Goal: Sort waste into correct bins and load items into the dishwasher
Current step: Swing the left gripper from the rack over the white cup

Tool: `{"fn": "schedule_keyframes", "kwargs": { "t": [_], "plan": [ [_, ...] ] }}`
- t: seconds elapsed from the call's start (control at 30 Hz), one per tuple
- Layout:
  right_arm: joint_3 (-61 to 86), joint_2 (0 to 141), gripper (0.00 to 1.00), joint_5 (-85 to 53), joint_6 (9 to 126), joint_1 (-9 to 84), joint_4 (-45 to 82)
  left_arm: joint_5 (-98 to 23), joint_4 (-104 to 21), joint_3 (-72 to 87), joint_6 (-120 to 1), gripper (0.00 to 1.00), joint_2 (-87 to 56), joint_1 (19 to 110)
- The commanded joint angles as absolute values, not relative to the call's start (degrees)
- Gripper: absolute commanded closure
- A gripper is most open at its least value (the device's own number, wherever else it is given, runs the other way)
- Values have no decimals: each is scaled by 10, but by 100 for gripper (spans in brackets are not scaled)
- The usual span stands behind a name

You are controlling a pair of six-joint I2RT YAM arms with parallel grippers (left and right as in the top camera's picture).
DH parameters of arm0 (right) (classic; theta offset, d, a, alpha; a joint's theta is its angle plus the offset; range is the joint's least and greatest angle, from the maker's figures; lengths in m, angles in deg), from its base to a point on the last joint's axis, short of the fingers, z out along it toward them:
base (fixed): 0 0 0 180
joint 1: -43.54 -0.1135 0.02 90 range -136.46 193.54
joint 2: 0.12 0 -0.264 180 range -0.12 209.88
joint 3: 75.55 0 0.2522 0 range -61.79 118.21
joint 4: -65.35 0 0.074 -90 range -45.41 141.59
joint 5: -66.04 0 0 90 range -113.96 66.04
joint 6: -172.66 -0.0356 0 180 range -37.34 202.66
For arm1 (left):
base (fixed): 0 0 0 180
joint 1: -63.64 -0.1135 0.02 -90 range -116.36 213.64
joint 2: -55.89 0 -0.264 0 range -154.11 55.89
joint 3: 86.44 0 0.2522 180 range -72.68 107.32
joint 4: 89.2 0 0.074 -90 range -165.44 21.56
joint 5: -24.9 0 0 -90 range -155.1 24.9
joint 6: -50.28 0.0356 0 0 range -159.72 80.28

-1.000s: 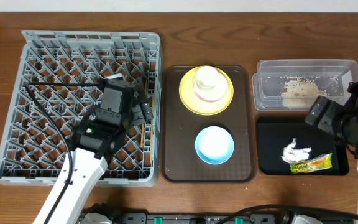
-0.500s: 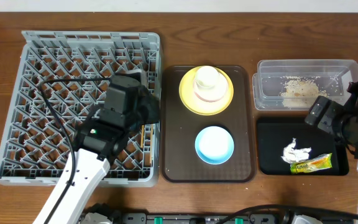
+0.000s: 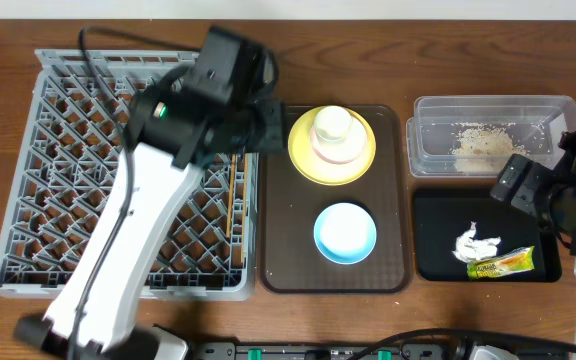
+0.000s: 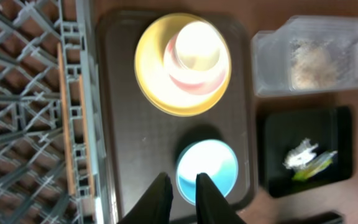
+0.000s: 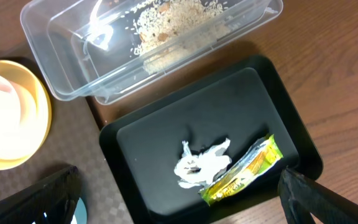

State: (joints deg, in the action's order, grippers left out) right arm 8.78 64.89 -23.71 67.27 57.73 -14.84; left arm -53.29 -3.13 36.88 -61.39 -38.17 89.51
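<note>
The grey dish rack (image 3: 88, 160) holds the wooden chopsticks (image 3: 230, 195) along its right side (image 4: 70, 118). My left gripper (image 3: 268, 128) hangs high over the rack's right rim, shut and empty (image 4: 182, 190). On the brown tray (image 3: 278, 230) a yellow plate (image 3: 303, 160) carries a white bowl (image 3: 338, 152) with a small white cup (image 3: 334, 125) in it. A light blue bowl (image 3: 345, 232) sits nearer. Food scraps (image 3: 480, 145) lie in the clear tub (image 3: 428, 110). Tissue (image 5: 201, 165) and snack wrapper (image 5: 244, 171) lie in the black tray (image 5: 229, 106), under my open right gripper (image 5: 178, 180).
The brown tray (image 4: 129, 143) fills the gap between the rack and the two bins. Bare wooden table (image 3: 298, 60) runs along the back edge. The left arm's cable loops over the rack's back left part.
My left arm has risen from the rack's middle and swung back and right toward the brown tray, its jaws going from open to shut. The chopsticks stay in the rack. The right arm is still.
</note>
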Motion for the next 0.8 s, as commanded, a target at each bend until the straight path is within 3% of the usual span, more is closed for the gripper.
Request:
{"fn": "schedule_keyframes", "kwargs": {
  "t": [0.0,0.07,0.13,0.43,0.77],
  "plan": [
    [95,647,1,-237,673,582,-149,-548,-7,426,-593,73,-463,913],
    [95,647,1,-237,673,582,-149,-548,-16,426,-593,61,-495,929],
    [95,647,1,-237,673,582,-149,-548,-26,426,-593,58,-525,948],
    [95,647,1,-237,673,582,-149,-588,-130,426,-592,57,-634,1023],
    [95,647,1,-237,673,582,-149,-692,-248,424,-500,58,-694,1059]
  ]
}}
